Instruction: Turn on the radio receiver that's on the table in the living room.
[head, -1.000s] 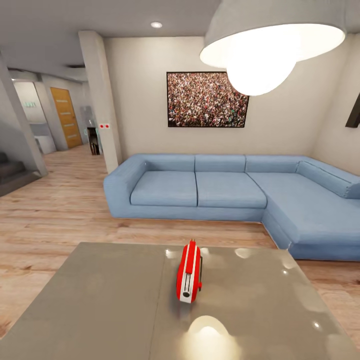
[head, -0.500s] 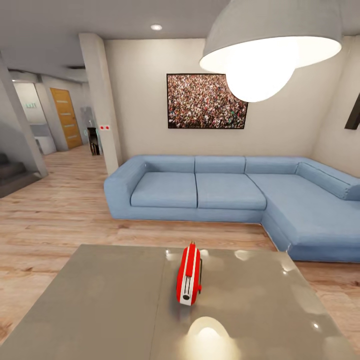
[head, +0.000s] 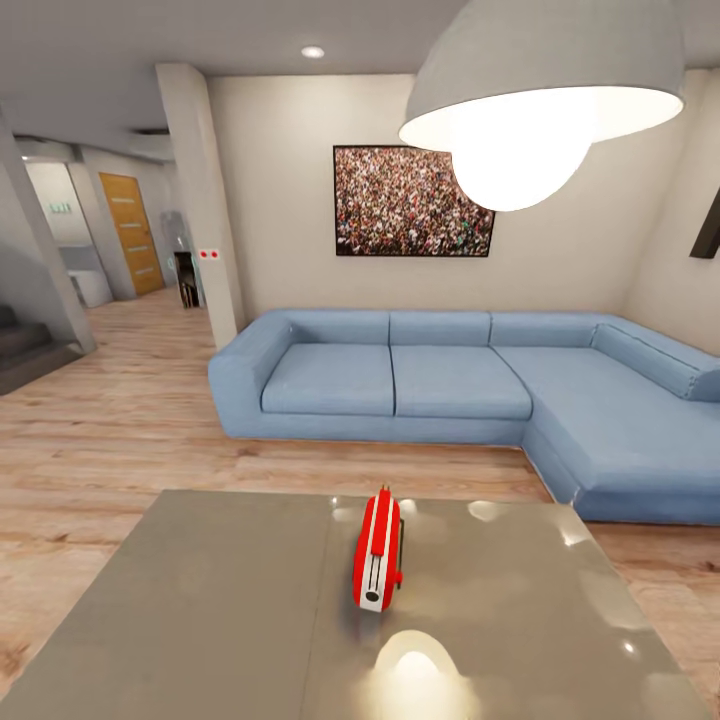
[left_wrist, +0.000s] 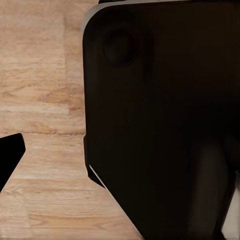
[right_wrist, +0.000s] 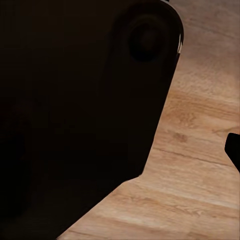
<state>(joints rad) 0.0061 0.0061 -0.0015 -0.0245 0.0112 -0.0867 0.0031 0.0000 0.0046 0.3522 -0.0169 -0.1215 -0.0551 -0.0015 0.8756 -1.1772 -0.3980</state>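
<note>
The fingers hung low by the robot's dark body, over the wood floor (left_wrist: 45, 75); whether they were parted or closed I couldn't tell. The radio (head: 378, 549) stood on the table (head: 220, 600), well ahead of them, untouched. It looked like the approach step; next, an arm must lift and reach its switch.

A blue L-shaped sofa (head: 450, 385) lines the beige back wall, beneath a framed picture of a dense crowd (head: 414, 201). A lit white dome pendant lamp (head: 540, 95) hangs close to the camera at upper right, its glow mirrored below. To the left, a square pillar (head: 200, 200) bearing two small red dots stands before a hallway ending at an orange wooden door (head: 131, 234), with grey stairs (head: 25, 345) at the edge.
</note>
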